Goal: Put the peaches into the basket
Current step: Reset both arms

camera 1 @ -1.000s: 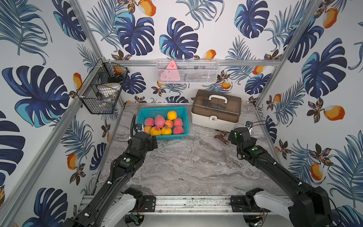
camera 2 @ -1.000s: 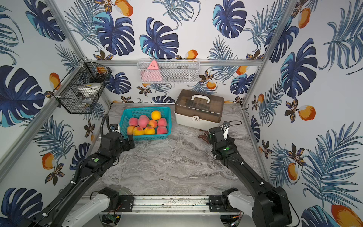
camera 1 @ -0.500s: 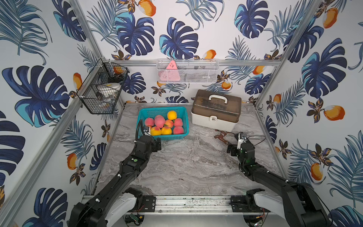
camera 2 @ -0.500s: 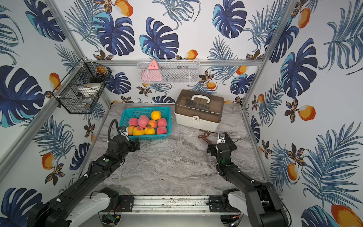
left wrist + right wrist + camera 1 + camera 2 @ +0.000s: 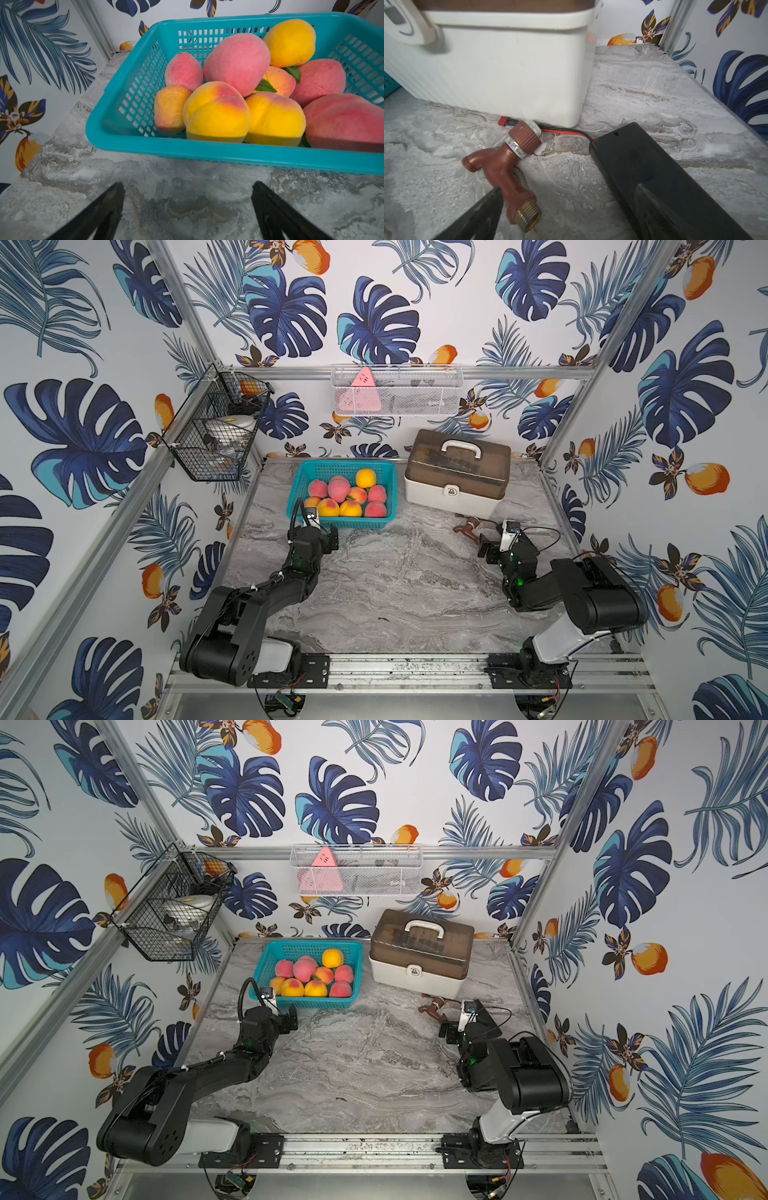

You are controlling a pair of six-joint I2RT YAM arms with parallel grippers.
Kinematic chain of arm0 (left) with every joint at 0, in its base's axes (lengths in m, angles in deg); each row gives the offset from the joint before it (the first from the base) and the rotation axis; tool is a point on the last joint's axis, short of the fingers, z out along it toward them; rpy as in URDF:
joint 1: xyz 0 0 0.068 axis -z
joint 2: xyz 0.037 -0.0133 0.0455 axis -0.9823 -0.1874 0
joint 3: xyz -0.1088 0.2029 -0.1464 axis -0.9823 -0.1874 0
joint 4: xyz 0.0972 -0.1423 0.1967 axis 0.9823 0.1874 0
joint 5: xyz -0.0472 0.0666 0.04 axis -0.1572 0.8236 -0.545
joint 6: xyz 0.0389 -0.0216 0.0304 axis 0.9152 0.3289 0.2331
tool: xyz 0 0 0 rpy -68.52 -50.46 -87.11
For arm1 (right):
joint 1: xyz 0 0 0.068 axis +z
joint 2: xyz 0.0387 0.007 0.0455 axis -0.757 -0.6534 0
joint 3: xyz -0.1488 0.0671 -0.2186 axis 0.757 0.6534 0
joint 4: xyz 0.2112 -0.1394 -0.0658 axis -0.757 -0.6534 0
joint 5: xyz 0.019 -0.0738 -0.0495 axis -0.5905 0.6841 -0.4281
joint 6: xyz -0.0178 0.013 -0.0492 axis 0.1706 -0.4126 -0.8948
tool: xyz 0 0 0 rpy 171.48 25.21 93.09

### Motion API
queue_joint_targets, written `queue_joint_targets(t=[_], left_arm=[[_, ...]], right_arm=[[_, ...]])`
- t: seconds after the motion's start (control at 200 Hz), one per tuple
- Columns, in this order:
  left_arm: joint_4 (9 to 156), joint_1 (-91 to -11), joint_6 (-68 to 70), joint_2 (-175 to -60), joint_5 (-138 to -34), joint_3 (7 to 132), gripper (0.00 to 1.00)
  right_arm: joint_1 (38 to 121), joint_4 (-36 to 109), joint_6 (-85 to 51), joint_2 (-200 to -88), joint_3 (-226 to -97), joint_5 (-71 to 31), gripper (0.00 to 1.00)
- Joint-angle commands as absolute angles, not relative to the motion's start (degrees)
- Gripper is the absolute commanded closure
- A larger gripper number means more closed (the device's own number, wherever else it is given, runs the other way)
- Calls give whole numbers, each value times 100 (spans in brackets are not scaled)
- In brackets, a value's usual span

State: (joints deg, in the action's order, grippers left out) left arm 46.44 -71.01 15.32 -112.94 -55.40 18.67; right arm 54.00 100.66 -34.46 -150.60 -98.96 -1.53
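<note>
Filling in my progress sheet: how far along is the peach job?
Done: the peaches are piled in the teal basket, and no peach shows loose on the table. In hand: nothing; the left gripper and right gripper are open and empty, the right beside a brown tap. Left: seemingly nothing, as far as these views show.

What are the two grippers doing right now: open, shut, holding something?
Left gripper: open, empty, just in front of the basket of peaches.
Right gripper: open, gripping nothing; a brown tap lies close by.
</note>
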Motion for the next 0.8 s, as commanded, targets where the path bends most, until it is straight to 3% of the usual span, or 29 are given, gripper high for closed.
queue_joint_targets(t=[0.0,0.21,0.495,0.701,0.796], left_arm=[[3402,-7185,1937,-11419,-5729,1839,1],[3569,-7059,2034,-11122,-5728,1542,1],[2296,-6979,2158,-12483,-5816,1431,1],[1742,-7061,2077,-12952,-5626,1381,1],[2131,-7054,1952,-12850,-5542,1468,1]], right_arm=[[5316,9849,-3215,-14867,-10161,-61,0],[5306,10409,-3203,-15050,-10047,41,0],[5280,10098,-3143,-14984,-10134,27,0],[5276,9686,-3155,-15069,-10428,74,0],[5279,9505,-3144,-15056,-10517,126,0]])
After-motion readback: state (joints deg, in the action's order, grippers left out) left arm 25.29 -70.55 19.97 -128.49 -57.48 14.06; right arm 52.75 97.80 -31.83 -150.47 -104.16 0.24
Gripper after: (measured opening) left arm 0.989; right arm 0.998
